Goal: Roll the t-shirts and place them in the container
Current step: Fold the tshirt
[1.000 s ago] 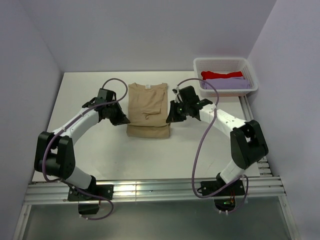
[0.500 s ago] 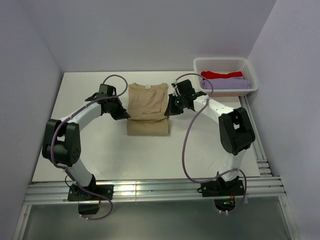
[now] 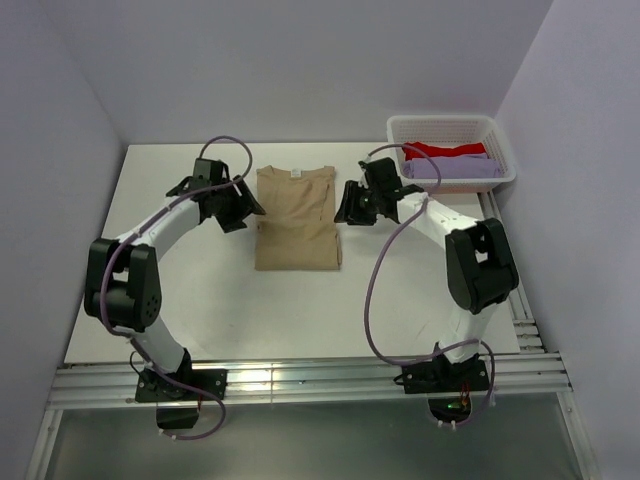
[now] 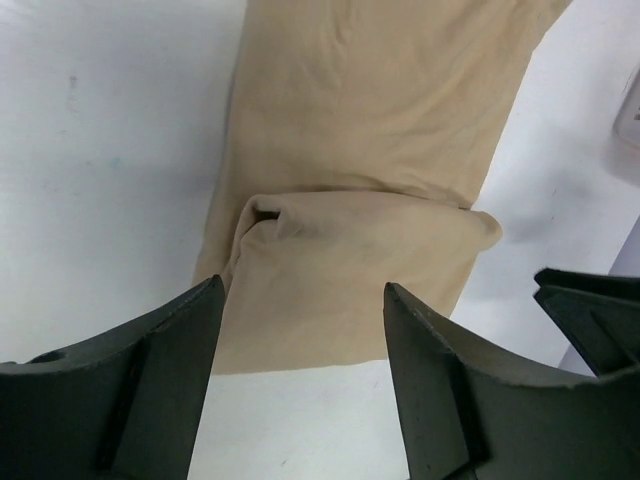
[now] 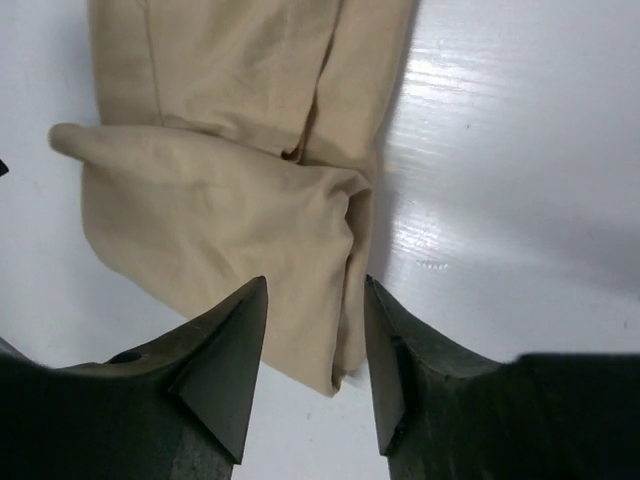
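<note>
The tan t-shirt (image 3: 297, 217) lies flat on the white table, folded narrow, its lower part turned up over the body in a thick fold (image 4: 360, 270). The collar with its white label points to the far side. My left gripper (image 3: 250, 211) sits just off the shirt's left edge, and in the left wrist view the left gripper (image 4: 302, 285) is open with nothing in it. My right gripper (image 3: 341, 211) is at the shirt's right edge. Seen from the wrist, the right gripper (image 5: 315, 280) is open above the fold's corner (image 5: 220, 220), not gripping it.
A white lattice basket (image 3: 440, 121) stands at the far right corner with a red tee (image 3: 445, 150) and a lavender tee (image 3: 456, 168) inside. Grey walls close in on three sides. A metal rail (image 3: 300, 380) runs along the near edge.
Both grippers carried the shirt's lower fold toward the collar, then let go of it, opened and drew slightly outward. The fold now rests on the shirt.
</note>
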Controlling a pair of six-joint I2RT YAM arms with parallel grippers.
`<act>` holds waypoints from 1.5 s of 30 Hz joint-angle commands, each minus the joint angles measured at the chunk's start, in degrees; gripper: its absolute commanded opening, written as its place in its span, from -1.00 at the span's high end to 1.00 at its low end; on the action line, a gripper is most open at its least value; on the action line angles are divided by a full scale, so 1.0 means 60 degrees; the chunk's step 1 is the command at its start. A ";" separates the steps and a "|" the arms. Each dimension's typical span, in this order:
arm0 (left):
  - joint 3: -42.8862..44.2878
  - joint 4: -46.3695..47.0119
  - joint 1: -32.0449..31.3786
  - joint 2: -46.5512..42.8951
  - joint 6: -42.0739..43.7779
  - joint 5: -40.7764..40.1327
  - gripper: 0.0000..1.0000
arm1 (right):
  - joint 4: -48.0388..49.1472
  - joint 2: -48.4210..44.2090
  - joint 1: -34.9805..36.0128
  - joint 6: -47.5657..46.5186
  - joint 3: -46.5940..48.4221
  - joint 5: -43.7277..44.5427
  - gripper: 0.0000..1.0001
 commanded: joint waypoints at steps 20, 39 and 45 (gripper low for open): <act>-0.1980 0.3792 -0.0046 0.0014 -0.0644 0.0995 0.96 | 0.3793 0.0790 0.0163 0.1339 -0.0898 -0.2194 1.00; -0.2315 0.6268 -0.0381 0.0472 -0.0382 -0.0496 0.18 | 0.4317 0.1616 -0.0306 0.1619 -0.0602 -0.1345 0.98; -0.4072 0.6911 -0.0895 -0.1580 -0.0044 -0.1656 -0.05 | 0.5446 -0.0684 -0.0175 0.1121 -0.2799 -0.0759 0.91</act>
